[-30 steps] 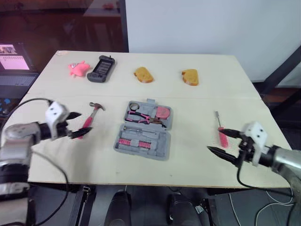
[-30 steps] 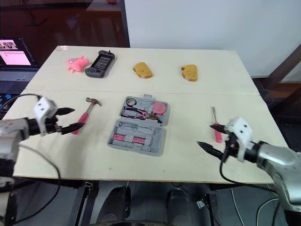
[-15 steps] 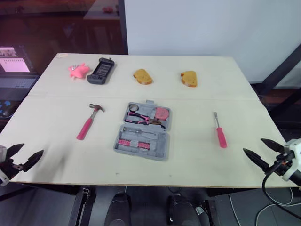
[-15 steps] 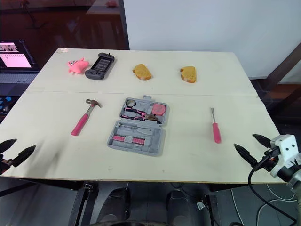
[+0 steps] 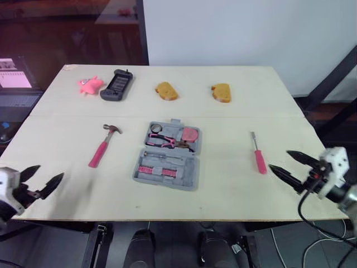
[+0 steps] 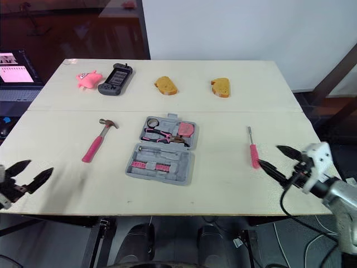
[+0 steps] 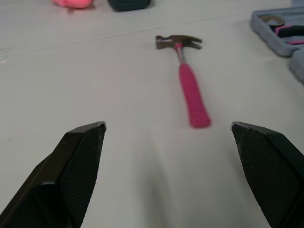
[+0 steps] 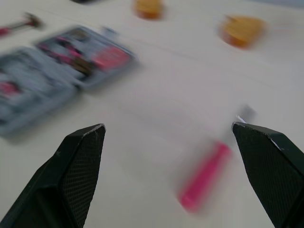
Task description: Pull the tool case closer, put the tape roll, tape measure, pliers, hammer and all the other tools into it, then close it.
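The grey tool case (image 5: pixel 167 156) lies open mid-table. Its far half holds pliers, a pink tape measure (image 5: pixel 191 134) and a tape roll (image 5: pixel 156 128). Left of the case lies a hammer (image 5: pixel 103 146) with a pink handle, pictured too by the left wrist camera as hammer (image 7: pixel 187 90). A pink-handled screwdriver (image 5: pixel 257 155) rests to the right of the case. My left gripper (image 5: pixel 46 173) hangs open at the table's front left edge, short of the hammer. Open and holding nothing, my right gripper (image 5: pixel 280 159) sits just right of the screwdriver (image 8: pixel 204 183).
Along the far side lie a pink toy (image 5: pixel 89 85), a black handheld device (image 5: pixel 116 84) and two yellow bread-like pieces (image 5: pixel 167 91) (image 5: pixel 221 92). A laptop (image 5: pixel 14 84) stands off the table's left. The table's front edge (image 5: pixel 167 205) runs just behind both grippers.
Both grippers drew back from the hammer and screwdriver to the front corners. The right one has since come back in beside the screwdriver; the left edged slightly inward. No tool moved.
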Motion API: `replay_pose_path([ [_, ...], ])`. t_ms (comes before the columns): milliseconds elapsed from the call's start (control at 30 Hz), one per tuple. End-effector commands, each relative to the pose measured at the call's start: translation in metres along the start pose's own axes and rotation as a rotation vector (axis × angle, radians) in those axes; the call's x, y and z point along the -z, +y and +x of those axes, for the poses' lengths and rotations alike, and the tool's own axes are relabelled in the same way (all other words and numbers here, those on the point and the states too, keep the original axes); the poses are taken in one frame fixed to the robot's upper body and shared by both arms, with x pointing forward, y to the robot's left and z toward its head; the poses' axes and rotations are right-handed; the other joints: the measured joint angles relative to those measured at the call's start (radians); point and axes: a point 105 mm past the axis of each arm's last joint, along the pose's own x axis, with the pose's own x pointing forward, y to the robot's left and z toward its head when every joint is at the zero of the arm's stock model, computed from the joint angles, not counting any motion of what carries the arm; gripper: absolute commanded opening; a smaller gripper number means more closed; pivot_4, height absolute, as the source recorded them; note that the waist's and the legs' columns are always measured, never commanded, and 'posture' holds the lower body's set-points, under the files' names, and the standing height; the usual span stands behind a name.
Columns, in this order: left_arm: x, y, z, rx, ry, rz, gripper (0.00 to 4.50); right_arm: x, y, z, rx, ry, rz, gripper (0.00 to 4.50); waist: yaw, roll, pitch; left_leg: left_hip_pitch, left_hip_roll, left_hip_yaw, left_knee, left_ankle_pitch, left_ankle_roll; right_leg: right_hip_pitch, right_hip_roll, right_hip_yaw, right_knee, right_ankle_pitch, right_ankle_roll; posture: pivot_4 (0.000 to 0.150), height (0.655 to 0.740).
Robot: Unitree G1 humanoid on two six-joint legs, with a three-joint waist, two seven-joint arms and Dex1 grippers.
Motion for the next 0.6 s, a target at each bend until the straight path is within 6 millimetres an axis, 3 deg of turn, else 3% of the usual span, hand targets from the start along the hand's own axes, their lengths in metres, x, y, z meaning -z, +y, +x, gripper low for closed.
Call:
replay_pose_path([
  [33, -0.022, -0.007, 0.010, -0.031, -0.043, 0.026, 4.44, -0.028, 0.022, 0.016, -0.131, 0.002, -0.033, 4.50, 0.005, -0.001, -0.001, 0.000, 0.000, 0.000, 0.000, 0.000, 0.000, 0.000, 0.000, 0.000, 0.000, 0.000, 0.000, 0.150, 0.7207],
  [133, -0.037, -0.022, 0.021, -0.022, -0.056, 0.036, 4.44, -0.051, 0.041, 0.035, -0.242, -0.005, -0.045, 4.50, 0.006, -0.002, -0.001, -0.001, 0.000, 0.000, 0.000, 0.000, 0.000, 0.000, 0.000, 0.000, -0.001, 0.000, 0.000, 0.150, 0.7207],
  [300, -0.047, -0.028, 0.022, -0.102, -0.057, 0.026, 4.44, -0.073, 0.063, 0.058, -0.364, -0.031, -0.044, 4.50, 0.005, -0.002, -0.001, -0.001, 0.000, 0.000, 0.000, 0.000, 0.000, 0.000, 0.000, 0.000, -0.002, 0.000, 0.000, 0.150, 0.7207],
  [533, -0.050, -0.039, 0.022, -0.123, -0.050, 0.023, 4.44, -0.092, 0.078, 0.070, -0.467, -0.024, -0.065, 4.50, 0.006, -0.002, 0.000, -0.003, 0.000, 0.000, 0.001, 0.000, 0.000, -0.001, 0.000, 0.000, -0.002, 0.000, 0.000, 0.150, 0.7207],
  [600, -0.054, -0.034, 0.025, -0.137, -0.048, 0.033, 4.44, -0.098, 0.080, 0.074, -0.480, -0.040, -0.063, 4.50, 0.006, -0.002, 0.000, -0.003, 0.000, 0.000, 0.001, 0.000, 0.000, -0.001, 0.000, 0.000, -0.003, 0.000, 0.000, 0.150, 0.7207],
])
